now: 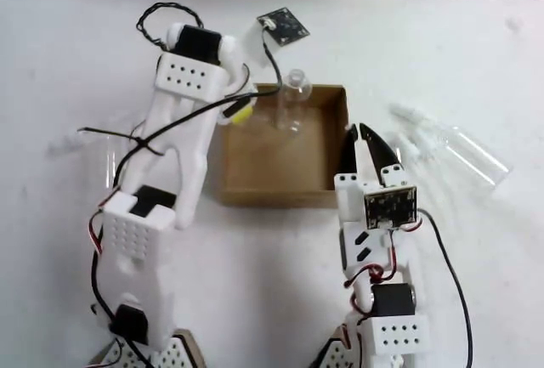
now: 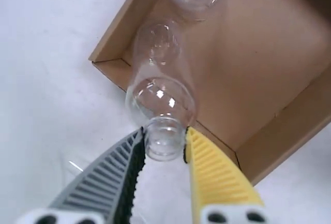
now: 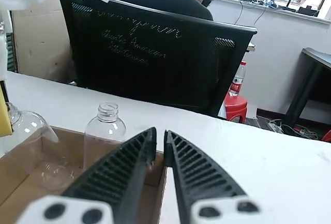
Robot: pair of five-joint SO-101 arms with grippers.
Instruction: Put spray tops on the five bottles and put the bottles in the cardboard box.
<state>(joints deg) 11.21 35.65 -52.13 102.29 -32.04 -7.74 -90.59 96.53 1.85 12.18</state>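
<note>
- The cardboard box [image 1: 280, 194] sits open-topped mid-table between the two arms; its brown floor [image 2: 258, 69] is bare across most of its width
- White table [image 1: 76, 62] lies open on the far side of the box and on its outer left; the left arm stretches along the box's left wall, closing that side
- To the right of the box, well apart from it, loose bottles [image 1: 463, 160] of clear plastic lie on their sides on the table
- The left fingers [image 2: 207, 162], one grey and one yellow, pinch the open neck of a clear held bottle [image 2: 160, 100]; its body leans over the box wall close to a corner, base pointing inward; whether the base touches the floor cannot be told
- An upright bottle [image 1: 293, 96] stands inside the box against the far wall, neck open; from the right wrist it shows just beside the held one [image 3: 105, 128]
- The right fingers [image 1: 371, 143] hang over the box's right wall, tips pointing toward the far side
- These black right fingers [image 3: 191, 167] are almost pressed together, a thin slit between the toothed faces, gripping nothing and touching no bottle
</note>
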